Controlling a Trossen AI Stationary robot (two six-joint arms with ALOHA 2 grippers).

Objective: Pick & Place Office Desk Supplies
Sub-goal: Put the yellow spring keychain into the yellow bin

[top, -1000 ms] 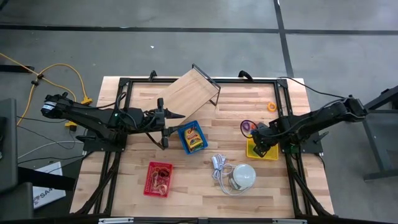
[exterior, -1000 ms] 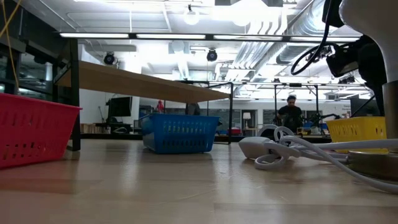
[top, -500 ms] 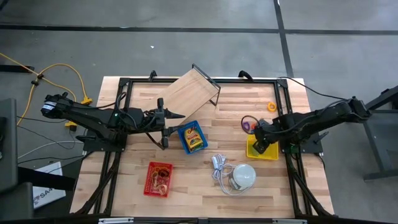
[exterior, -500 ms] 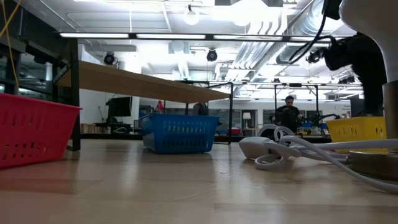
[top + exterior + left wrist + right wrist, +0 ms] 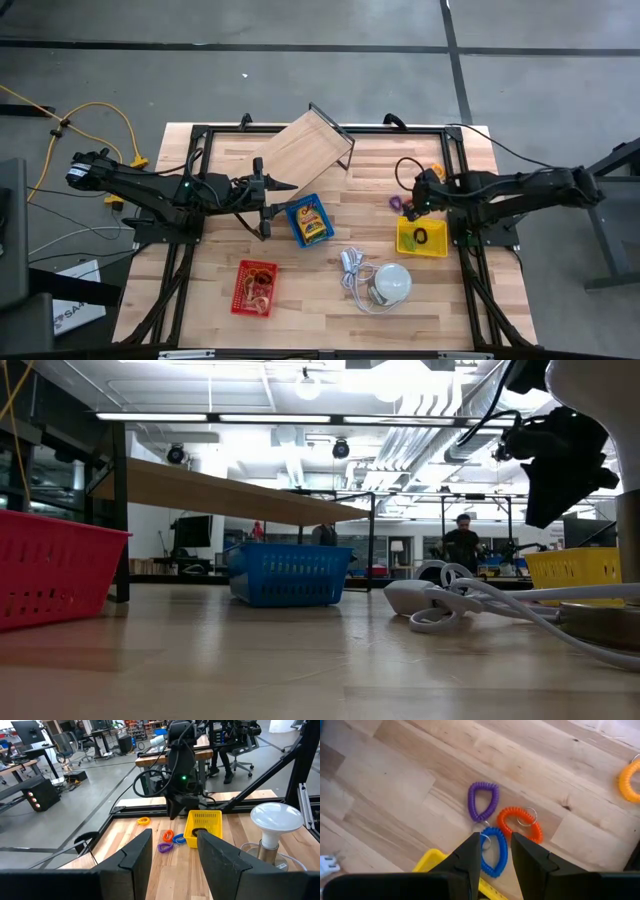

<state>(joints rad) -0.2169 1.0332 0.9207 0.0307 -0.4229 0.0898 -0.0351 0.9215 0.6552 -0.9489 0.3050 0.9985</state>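
Table (image 5: 330, 300) with the right gripper (image 5: 492, 851) hanging over three coil key rings, fingers parted and empty.
Left gripper (image 5: 172, 851) waits beside the blue basket (image 5: 311, 221), fingers apart and holding nothing. Just in front of the right gripper sits the yellow basket (image 5: 422, 238) with a dark ring inside; the white dome lamp (image 5: 392, 282) lies farther forward toward the table's front edge. Directly under the right fingers lies the blue coil ring (image 5: 495, 851), touching the orange coil ring (image 5: 521, 822) and the purple coil ring (image 5: 482, 800) just ahead; a yellow-orange coil ring (image 5: 630, 781) lies well apart.
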